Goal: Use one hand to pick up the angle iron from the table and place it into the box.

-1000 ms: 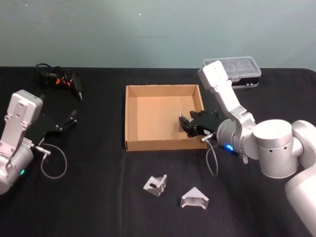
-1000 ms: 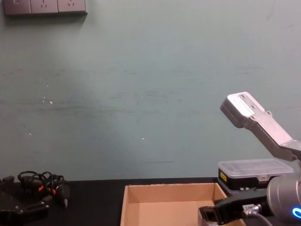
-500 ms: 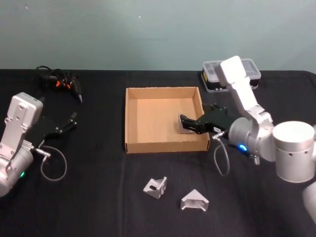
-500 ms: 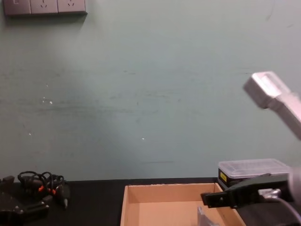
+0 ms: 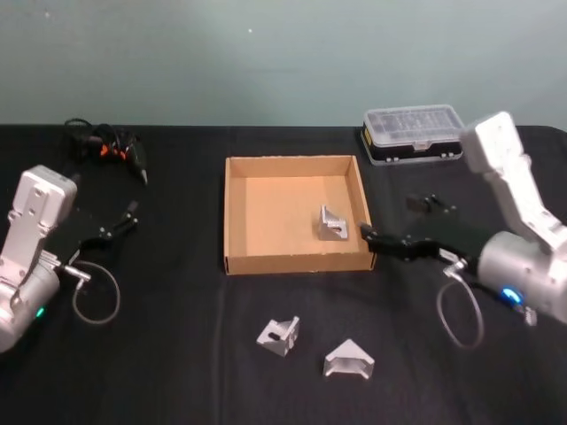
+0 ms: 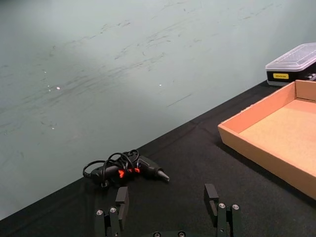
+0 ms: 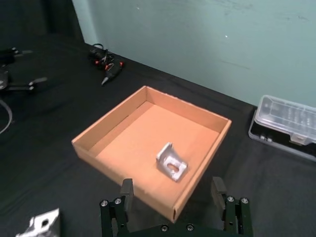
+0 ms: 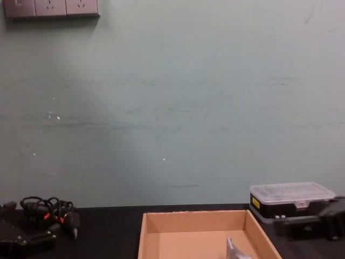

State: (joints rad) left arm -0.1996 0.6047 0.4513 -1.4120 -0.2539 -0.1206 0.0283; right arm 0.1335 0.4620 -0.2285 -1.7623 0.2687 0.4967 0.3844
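On the black table [image 5: 177,381], one angle iron [image 5: 333,224] is already laid in the box [image 5: 292,263] by its right wall, so the right gripper [image 5: 370,237] is held empty, jaws spread wide, just outside that corner, and the left gripper [image 5: 131,215] is parked off left, jaws apart too.

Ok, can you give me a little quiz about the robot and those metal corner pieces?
1. True or false: an angle iron lies inside the box.
2. How many loose angle irons lie on the table? A one, B two, C four.
3. Fill in: the right pincer, just outside the box's right wall, is ____ and empty; the left pincer sits parked at the table's left.

Key: 1 true; 2 B; 3 open.
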